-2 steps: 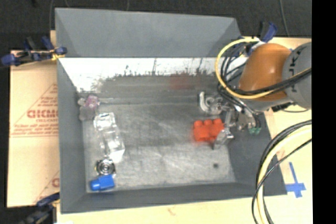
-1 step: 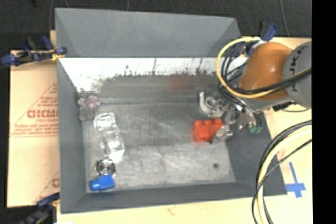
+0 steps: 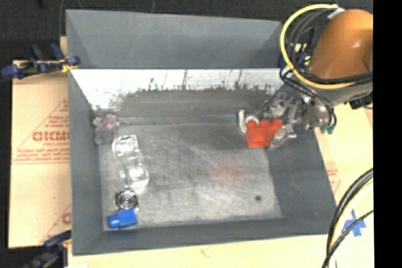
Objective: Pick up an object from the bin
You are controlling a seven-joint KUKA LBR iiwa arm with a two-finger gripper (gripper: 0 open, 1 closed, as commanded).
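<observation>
- We look down into a grey metal bin, with the robot arm reaching in from the right.
- Its gripper sits low by the bin's right wall, toward the far side.
- A small orange-red thing with a white part on its left lies right against the gripper; we cannot tell whether the gripper is open or clamped on it.
- Well apart, along the left wall, we see a small pinkish piece, two clear plastic pieces, a round metal bit and a blue cap in the near left corner.
</observation>
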